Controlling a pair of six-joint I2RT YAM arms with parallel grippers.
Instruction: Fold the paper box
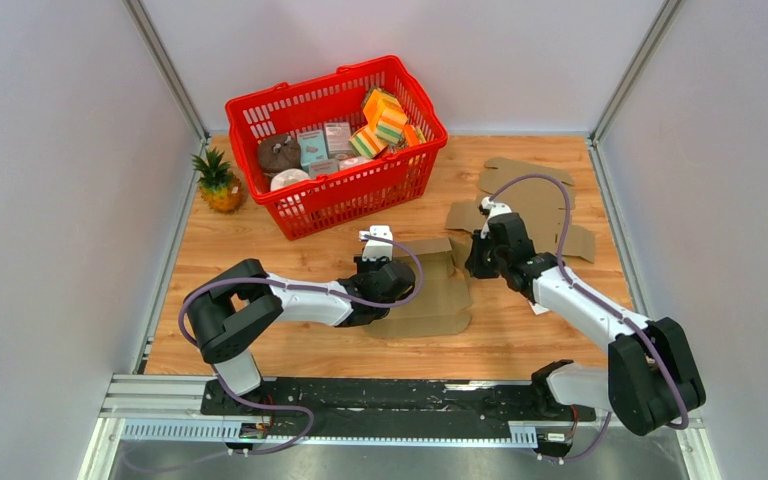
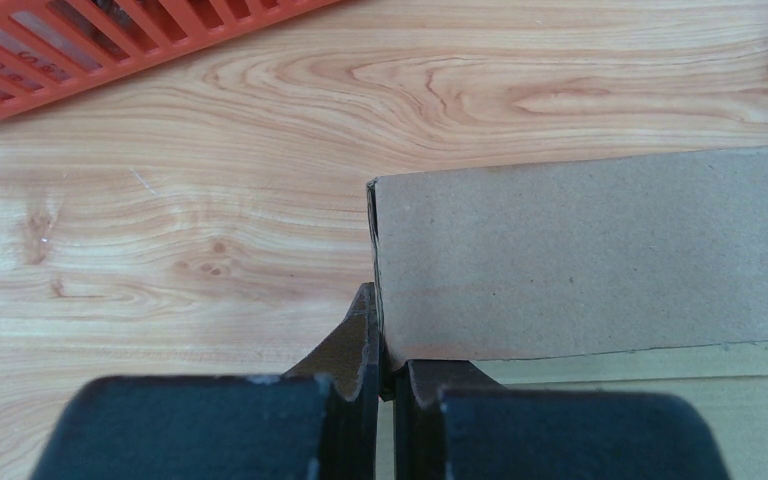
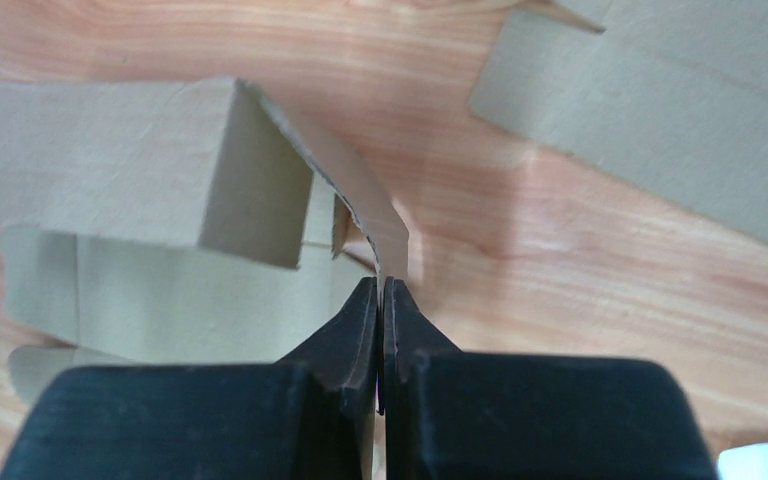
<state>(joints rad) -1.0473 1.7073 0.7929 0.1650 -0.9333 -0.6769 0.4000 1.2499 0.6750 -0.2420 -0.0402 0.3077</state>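
L gripper [image 2: 387,365] clamped on upright side panel of paper box [image 2: 580,250]. R gripper [image 3: 381,300] pinched shut on bent end flap [image 3: 360,195]. Box mid-table [image 1: 260,240], btwn arms.

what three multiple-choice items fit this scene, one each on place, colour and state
1. Where is the pineapple?
A) left of the basket
B) inside the basket
C) between the arms

2. What colour is the basket?
A) blue
B) red
C) green

3. How is the right gripper?
A) wide open
B) holding the pineapple
C) shut on a flap of the paper box

Answers: 1 A, it stands by the basket's left wall. 2 B, its mesh is red. 3 C, the right wrist view shows it pinching the flap's edge.
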